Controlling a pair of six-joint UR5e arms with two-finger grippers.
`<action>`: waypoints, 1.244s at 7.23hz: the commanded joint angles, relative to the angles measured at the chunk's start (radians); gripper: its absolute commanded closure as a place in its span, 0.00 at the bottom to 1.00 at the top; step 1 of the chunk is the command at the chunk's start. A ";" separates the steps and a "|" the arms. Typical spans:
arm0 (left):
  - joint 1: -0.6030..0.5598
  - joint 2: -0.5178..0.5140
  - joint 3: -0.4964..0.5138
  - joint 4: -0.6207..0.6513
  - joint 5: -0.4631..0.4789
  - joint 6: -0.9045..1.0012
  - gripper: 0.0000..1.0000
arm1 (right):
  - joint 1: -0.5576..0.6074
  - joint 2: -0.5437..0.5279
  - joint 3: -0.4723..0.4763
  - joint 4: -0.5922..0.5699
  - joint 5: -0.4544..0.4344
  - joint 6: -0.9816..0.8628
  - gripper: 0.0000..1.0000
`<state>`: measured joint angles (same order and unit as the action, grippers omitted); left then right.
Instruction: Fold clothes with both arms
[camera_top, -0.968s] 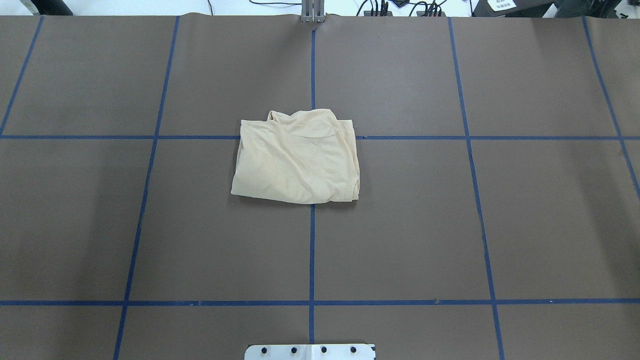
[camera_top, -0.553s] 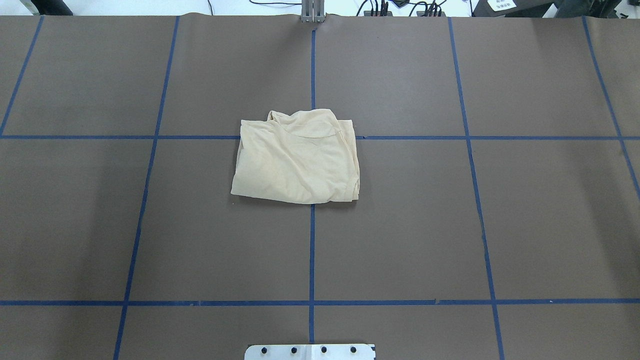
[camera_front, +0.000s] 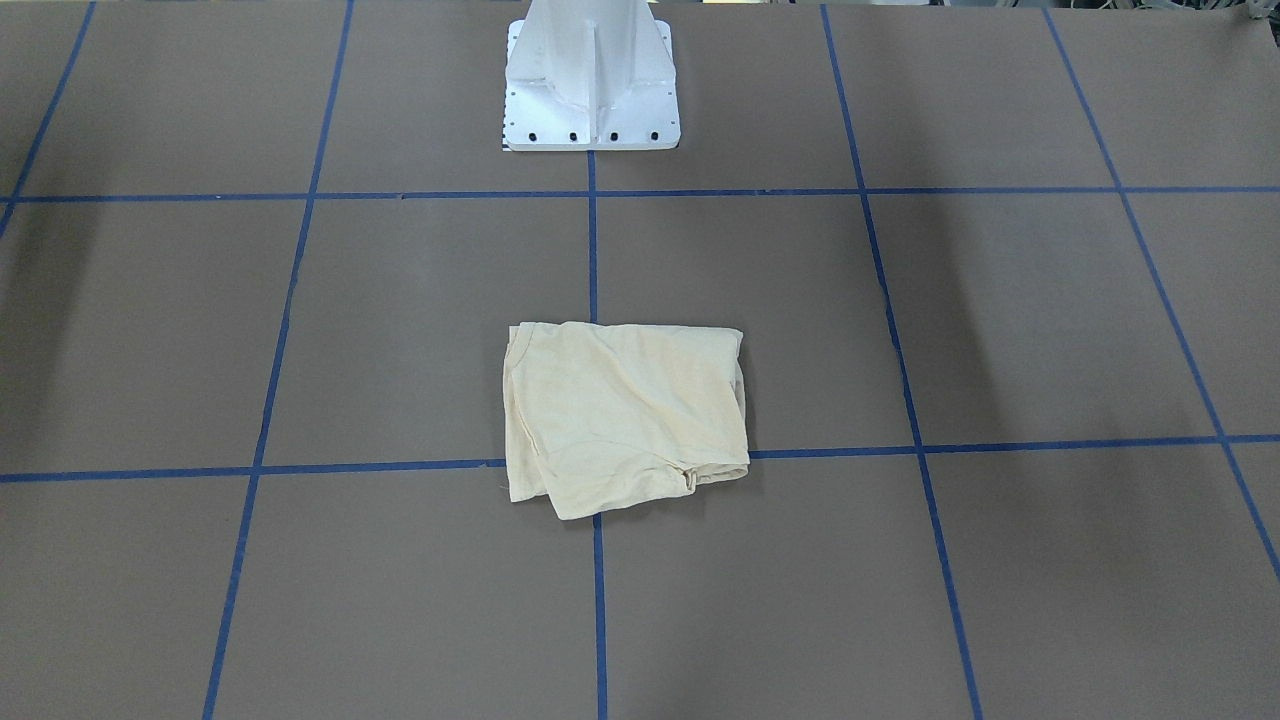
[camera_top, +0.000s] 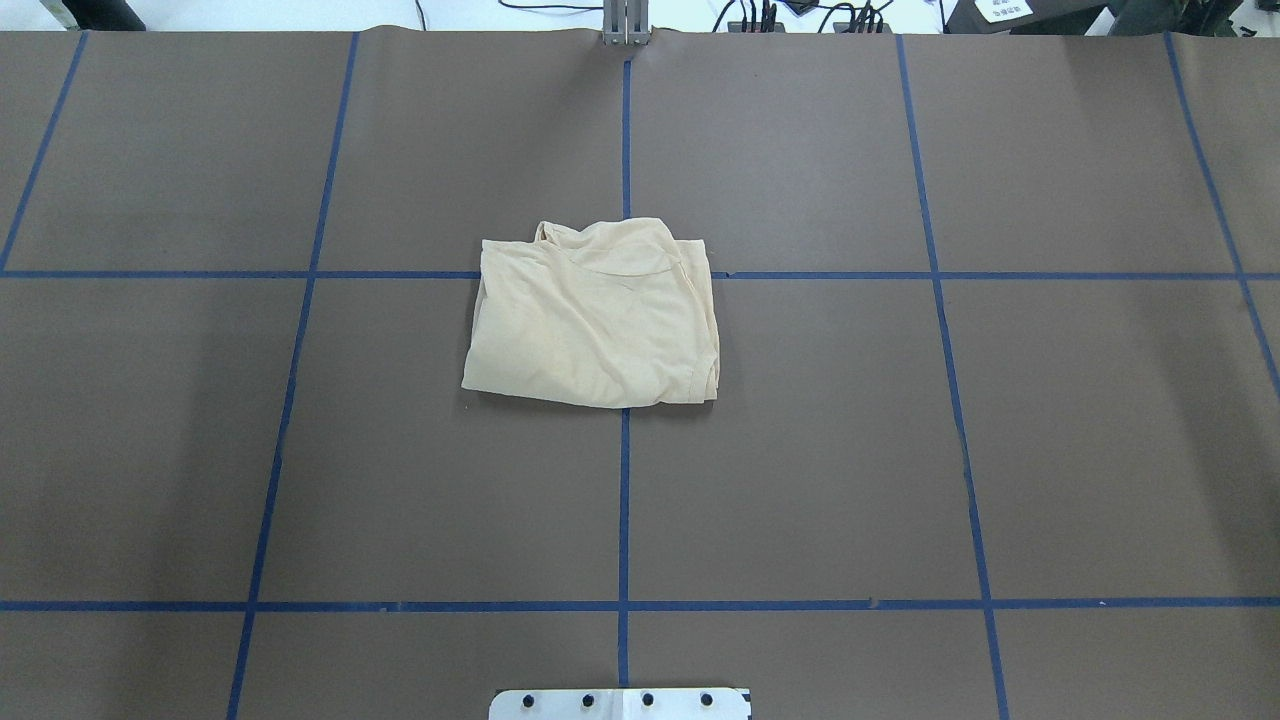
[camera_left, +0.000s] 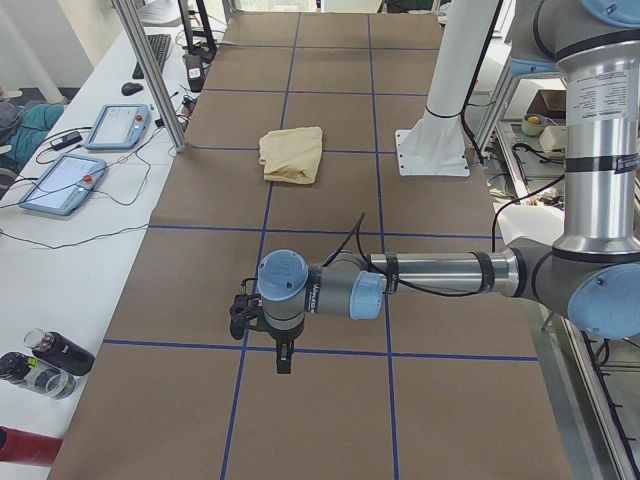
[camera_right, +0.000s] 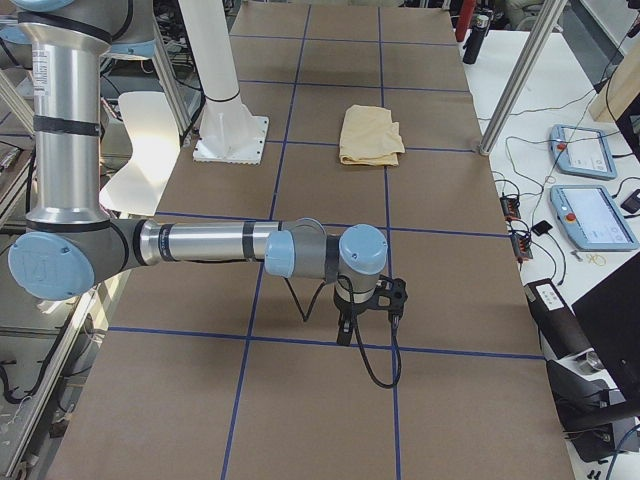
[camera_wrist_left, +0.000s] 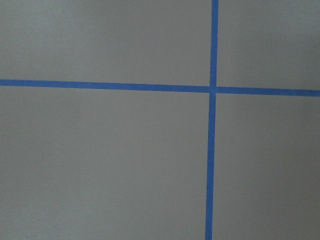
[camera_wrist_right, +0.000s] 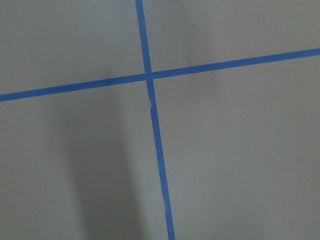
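The clothes are one pale cream-yellow shirt (camera_top: 595, 315), folded into a rough rectangle at the middle of the brown table (camera_top: 800, 450); it also shows in the front-facing view (camera_front: 625, 415). Neither arm is near it. The left gripper (camera_left: 283, 360) hangs over a blue tape crossing toward the table's left end, far from the shirt (camera_left: 292, 155). Over the table's right end hangs the right gripper (camera_right: 368, 325), equally far from the shirt (camera_right: 370, 135). I cannot tell whether either gripper is open or shut. Both wrist views hold only table and tape.
Blue tape lines (camera_top: 624, 500) grid the table. The white pedestal base (camera_front: 590, 80) stands at the robot's edge. Beside the far edge, a bench carries teach pendants (camera_left: 60, 185), bottles (camera_left: 45, 360) and cables, with metal frame posts (camera_left: 150, 70) at the table's edge.
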<state>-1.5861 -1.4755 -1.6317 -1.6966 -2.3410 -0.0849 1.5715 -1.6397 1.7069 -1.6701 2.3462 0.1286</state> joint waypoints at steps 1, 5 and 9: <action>0.000 0.000 -0.001 0.000 0.000 0.001 0.00 | -0.002 0.000 -0.001 0.001 0.004 -0.001 0.00; 0.000 0.000 0.000 0.000 0.000 0.001 0.00 | -0.002 0.000 -0.024 0.004 -0.001 -0.012 0.00; 0.000 -0.003 -0.007 0.011 0.000 -0.002 0.00 | -0.002 0.000 -0.024 0.006 -0.007 -0.013 0.00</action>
<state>-1.5861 -1.4777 -1.6343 -1.6906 -2.3407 -0.0862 1.5693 -1.6398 1.6829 -1.6649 2.3404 0.1163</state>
